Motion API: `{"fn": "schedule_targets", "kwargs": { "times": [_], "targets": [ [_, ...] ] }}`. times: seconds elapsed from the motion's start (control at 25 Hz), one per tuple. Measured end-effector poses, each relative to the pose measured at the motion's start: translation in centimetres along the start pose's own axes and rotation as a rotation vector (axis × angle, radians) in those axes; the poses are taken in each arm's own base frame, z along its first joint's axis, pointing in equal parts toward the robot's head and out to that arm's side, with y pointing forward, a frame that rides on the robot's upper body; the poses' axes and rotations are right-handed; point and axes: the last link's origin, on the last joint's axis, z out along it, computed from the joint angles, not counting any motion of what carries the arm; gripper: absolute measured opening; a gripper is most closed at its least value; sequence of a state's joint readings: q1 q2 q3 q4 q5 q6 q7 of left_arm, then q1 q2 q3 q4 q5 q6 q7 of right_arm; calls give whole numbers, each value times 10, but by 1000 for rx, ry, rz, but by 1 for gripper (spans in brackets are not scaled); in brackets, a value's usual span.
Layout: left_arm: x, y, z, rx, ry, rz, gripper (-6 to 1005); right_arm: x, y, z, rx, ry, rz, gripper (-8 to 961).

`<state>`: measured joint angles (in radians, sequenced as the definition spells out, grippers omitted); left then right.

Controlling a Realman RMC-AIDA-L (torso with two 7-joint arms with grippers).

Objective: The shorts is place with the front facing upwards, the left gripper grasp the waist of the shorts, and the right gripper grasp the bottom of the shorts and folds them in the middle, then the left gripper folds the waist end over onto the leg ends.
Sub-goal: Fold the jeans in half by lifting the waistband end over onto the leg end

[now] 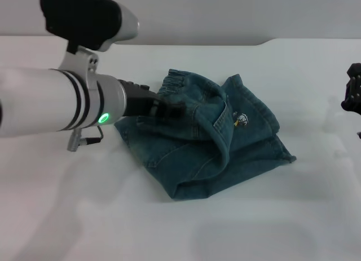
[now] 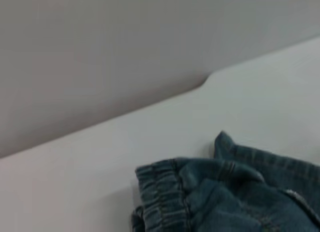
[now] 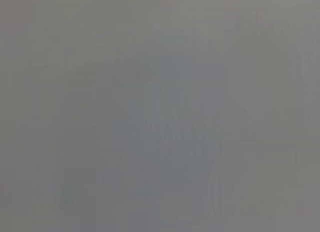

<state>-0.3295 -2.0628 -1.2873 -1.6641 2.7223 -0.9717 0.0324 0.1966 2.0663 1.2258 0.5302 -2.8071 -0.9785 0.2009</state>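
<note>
The blue-teal denim shorts lie folded in a bunched heap at the middle of the white table. The ruched waist shows at the heap's far left, and again in the left wrist view as the waist on the shorts. The flat leg ends point to the right. My left gripper, on the arm with the green light, is open at a raised fold of denim just below the waistband. My right gripper hangs at the right edge, away from the cloth. The right wrist view is plain grey.
The table's far edge meets a grey wall behind the shorts. White tabletop surrounds the heap in front and to the right.
</note>
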Motion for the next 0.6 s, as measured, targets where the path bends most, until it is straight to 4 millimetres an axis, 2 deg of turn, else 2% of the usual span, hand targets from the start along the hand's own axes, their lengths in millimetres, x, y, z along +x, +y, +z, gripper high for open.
{"fn": "schedule_targets", "kwargs": {
  "times": [0.28, 0.6],
  "targets": [
    [3, -1, 9, 3, -19, 3, 845, 2, -1, -3, 3, 9, -1, 0],
    [0, -13, 17, 29, -64, -12, 845, 2, 1, -3, -3, 6, -1, -1]
  ]
}}
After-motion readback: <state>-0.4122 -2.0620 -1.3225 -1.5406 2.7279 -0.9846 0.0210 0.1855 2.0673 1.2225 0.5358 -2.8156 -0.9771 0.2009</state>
